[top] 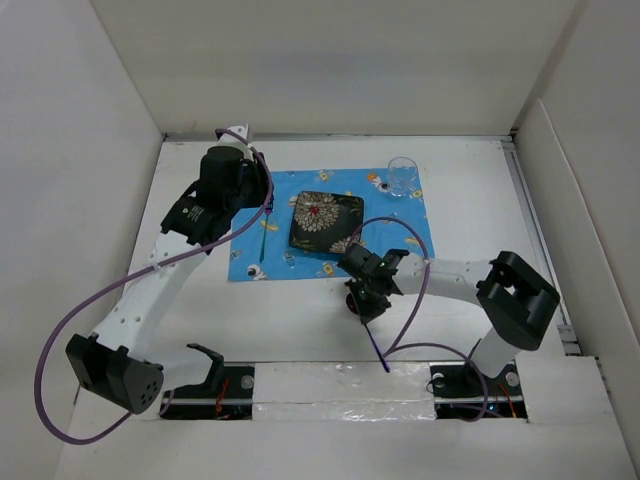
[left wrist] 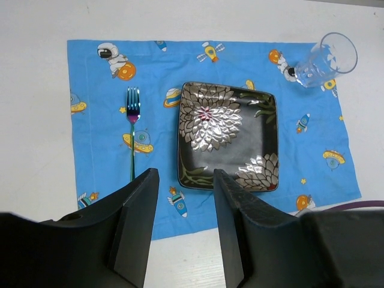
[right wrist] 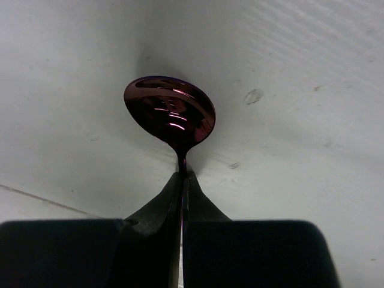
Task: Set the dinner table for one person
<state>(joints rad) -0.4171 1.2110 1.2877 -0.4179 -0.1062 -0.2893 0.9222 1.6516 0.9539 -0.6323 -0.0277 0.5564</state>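
The white dinner table (top: 470,190) carries a blue space-print placemat (top: 405,228). On the mat lie a dark square flower-pattern plate (top: 326,221), a fork (top: 263,232) to its left and a clear glass (top: 402,176) at the far right corner. My left gripper (top: 255,190) is raised over the mat's left side, open and empty; its wrist view shows the plate (left wrist: 228,135), fork (left wrist: 132,129) and glass (left wrist: 327,59). My right gripper (top: 357,300) is low over the bare table just in front of the mat, shut on a dark red spoon (right wrist: 170,114) at its neck.
White walls (top: 330,70) enclose the table on three sides. Purple cables (top: 60,340) loop from both arms. A taped strip (top: 340,395) runs between the arm bases at the near edge.
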